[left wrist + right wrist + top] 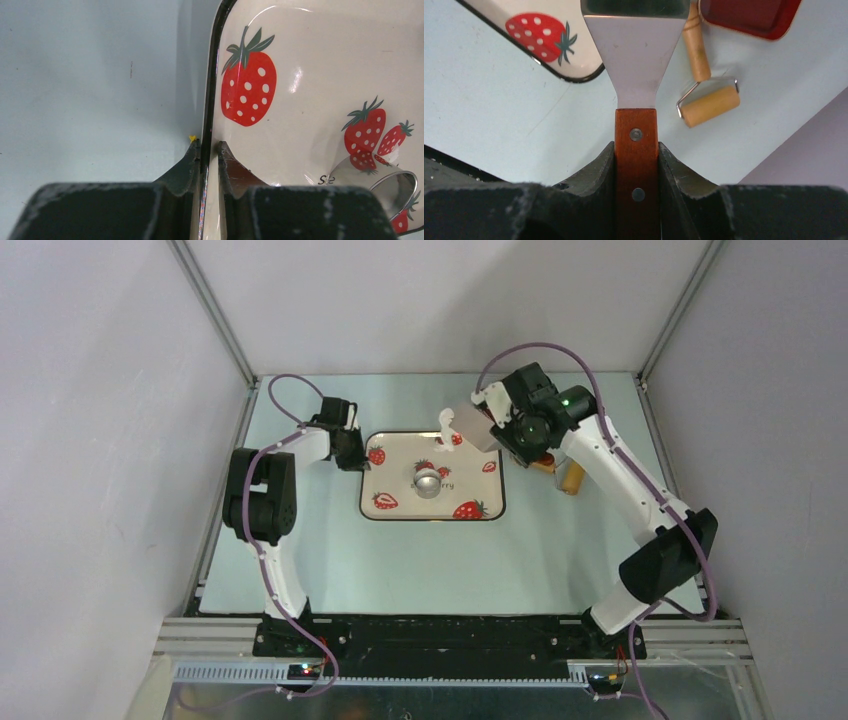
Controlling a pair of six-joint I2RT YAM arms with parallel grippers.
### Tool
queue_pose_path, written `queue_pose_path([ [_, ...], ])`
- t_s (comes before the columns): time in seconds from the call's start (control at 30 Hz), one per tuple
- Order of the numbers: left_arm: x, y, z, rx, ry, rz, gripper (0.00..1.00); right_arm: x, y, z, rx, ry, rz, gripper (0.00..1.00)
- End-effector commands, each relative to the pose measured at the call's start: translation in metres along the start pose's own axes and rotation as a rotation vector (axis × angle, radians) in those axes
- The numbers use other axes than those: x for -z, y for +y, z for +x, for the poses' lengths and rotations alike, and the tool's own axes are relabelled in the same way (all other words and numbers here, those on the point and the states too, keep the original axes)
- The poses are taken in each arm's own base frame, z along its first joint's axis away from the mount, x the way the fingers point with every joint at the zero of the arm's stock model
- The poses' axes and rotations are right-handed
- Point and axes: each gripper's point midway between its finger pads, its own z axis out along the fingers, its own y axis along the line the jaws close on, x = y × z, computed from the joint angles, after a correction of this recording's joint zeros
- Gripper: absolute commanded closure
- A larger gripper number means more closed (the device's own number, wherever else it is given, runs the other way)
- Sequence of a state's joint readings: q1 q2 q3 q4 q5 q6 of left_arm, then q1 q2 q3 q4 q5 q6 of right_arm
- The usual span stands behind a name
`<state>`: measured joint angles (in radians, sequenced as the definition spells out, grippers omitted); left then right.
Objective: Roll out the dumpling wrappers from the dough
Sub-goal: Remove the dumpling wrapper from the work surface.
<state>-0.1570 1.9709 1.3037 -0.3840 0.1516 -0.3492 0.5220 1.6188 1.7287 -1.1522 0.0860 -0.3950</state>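
Two arms in frame, both claws occupied. Left gripper [350, 452] sits at the left edge of the strawberry tray [400, 502], centre of the top view; in the left wrist view its fingers are closed on the tray's black rim, one finger outside and one inside the tray [300, 55], at centre bottom of the frame [207, 147]. Silvery cup [428, 483] stands on the tray, centre in the top view, lower right in the left wrist view [395, 186], and reflects the strawberry print. Right gripper [503, 430], upper right of centre in the top view, is clamped on the wooden handle of a metal scraper [636, 65]; both fingers press the handle sides at centre bottom [636, 147], and the blade points toward the top of the frame. Scraper blade [478, 422] hangs over the tray's far right corner. Dough [447, 425]: a white irregular piece at the tray's far edge, just left of the blade; cannot tell whether it touches the blade or the tray. Small wooden roller [710, 105] lies on the table [400, 570] right of the scraper; in the top view it is under the right arm [572, 478]. Red tray [749, 15] shows at upper right, its corner near the roller handle.
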Motion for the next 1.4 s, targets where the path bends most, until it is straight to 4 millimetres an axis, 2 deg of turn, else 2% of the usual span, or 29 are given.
queue_pose_path([
  [0.0,-0.003,-0.003,0.022,-0.023,0.059,-0.023,1.00,0.010,-0.004,0.006,-0.042,-0.043,0.031,1.00],
  [0.1,-0.003,-0.003,0.022,-0.024,0.058,-0.023,1.00,0.005,0.005,0.021,-0.043,-0.028,0.010,1.00],
  [0.33,-0.003,-0.002,0.023,-0.027,0.057,-0.028,1.00,-0.007,0.024,0.043,-0.050,0.025,-0.041,1.00],
  [0.57,-0.003,-0.003,0.023,-0.028,0.057,-0.029,1.00,-0.013,0.044,0.054,-0.027,0.066,-0.091,1.00],
  [0.7,-0.003,-0.002,0.023,-0.031,0.057,-0.028,1.00,-0.029,0.053,0.063,-0.017,0.128,-0.121,1.00],
  [0.83,-0.002,-0.003,0.023,-0.030,0.056,-0.027,1.00,-0.044,0.055,0.069,-0.016,0.182,-0.128,1.00],
  [1.1,-0.002,-0.003,0.023,-0.031,0.058,-0.024,1.00,-0.060,0.053,0.080,-0.022,0.260,-0.124,1.00],
  [1.37,-0.002,-0.003,0.023,-0.032,0.058,-0.025,1.00,-0.067,0.042,0.067,-0.043,0.272,-0.082,1.00],
])
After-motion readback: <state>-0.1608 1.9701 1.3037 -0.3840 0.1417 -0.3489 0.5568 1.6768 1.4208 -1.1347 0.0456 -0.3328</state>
